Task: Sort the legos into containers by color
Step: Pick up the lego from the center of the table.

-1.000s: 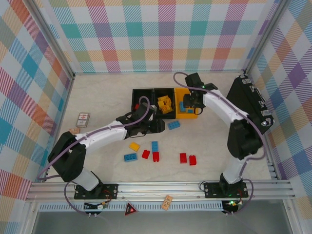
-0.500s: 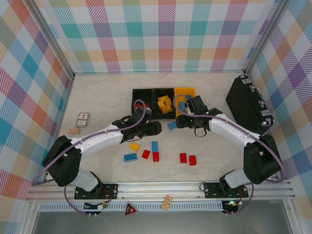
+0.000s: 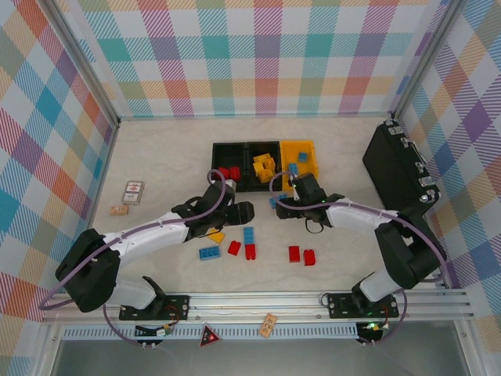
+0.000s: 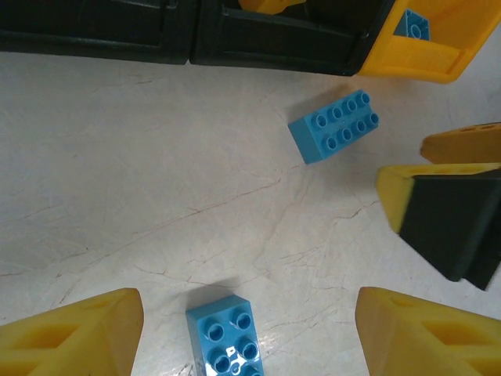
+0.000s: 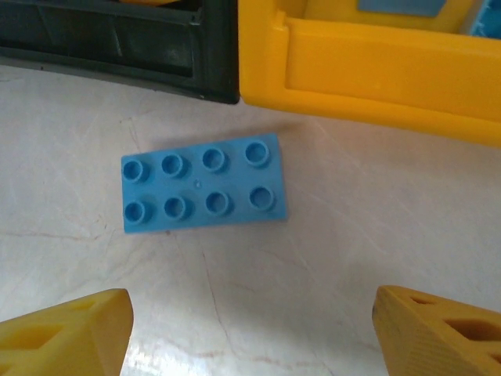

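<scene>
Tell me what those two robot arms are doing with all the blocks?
They are sorting bricks by color into bins. The right arm holds open jaws over a blue brick beside the yellow bin. The left arm holds open jaws over another blue brick. More bricks lie loose on the table.

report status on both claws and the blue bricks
Left claw open, empty, above near blue brick. Right claw open, empty, above far blue brick by yellow bin. Claws close together, mind a clash.
</scene>
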Robot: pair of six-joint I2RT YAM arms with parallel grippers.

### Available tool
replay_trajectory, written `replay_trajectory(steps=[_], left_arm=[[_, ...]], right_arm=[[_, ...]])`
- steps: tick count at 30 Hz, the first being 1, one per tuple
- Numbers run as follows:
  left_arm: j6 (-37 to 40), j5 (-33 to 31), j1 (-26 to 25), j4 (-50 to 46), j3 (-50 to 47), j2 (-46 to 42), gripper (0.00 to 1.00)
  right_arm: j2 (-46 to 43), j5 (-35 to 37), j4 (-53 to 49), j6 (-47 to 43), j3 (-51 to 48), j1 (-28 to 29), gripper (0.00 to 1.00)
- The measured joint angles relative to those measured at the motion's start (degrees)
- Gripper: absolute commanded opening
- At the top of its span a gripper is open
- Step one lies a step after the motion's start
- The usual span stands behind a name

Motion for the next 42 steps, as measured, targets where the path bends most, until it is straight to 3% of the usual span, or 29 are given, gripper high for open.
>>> replay_trajectory(steps=[12, 30, 42], left_arm=[[0.0, -0.8, 0.0, 0.2, -0.9, 0.0, 0.71], [0.0, -1.6, 0.0, 0.2, -1.0, 1.9, 0.7], [0.0, -2.2, 0.0, 0.2, -1.0, 2.1, 0.7]], right_arm=[[10.9, 3.4, 6.3, -1.6, 5.1, 1.9, 0.8], [16.3, 6.9, 6.2, -0.6, 11.0, 5.2, 0.79], [15.4, 11.0, 5.7, 2.6, 10.0, 7.4, 0.58]])
